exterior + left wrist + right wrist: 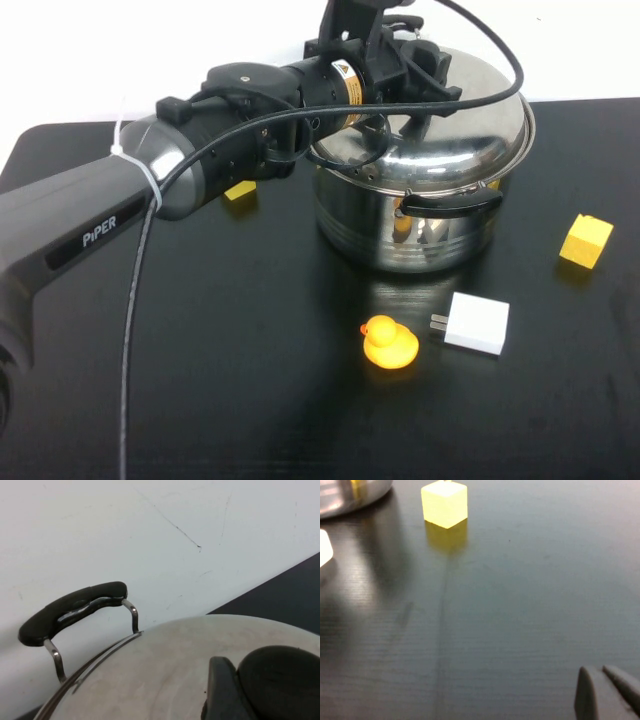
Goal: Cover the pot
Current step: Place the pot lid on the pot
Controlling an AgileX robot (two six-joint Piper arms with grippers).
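Reaching over from the left, my left gripper (pixel 415 75) sits at the top of the domed lid (pixel 470 115) that rests on the pot (pixel 420 215), which stands toward the far middle of the black table (pixel 250 400); one black fingertip (pixel 225 690) lies against the lid's knob (pixel 280 680), though I cannot tell how far the jaws are spread. Off at the right, my right gripper (pixel 607 692) hovers low above the table with its fingers pressed together, near the yellow cube (pixel 586 240) and well apart from the pot.

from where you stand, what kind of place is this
Likely a robot test bench, not a kitchen: black table, white wall, pot among props like a rubber duck. Left pincer above its lid; right pincer low over the table.
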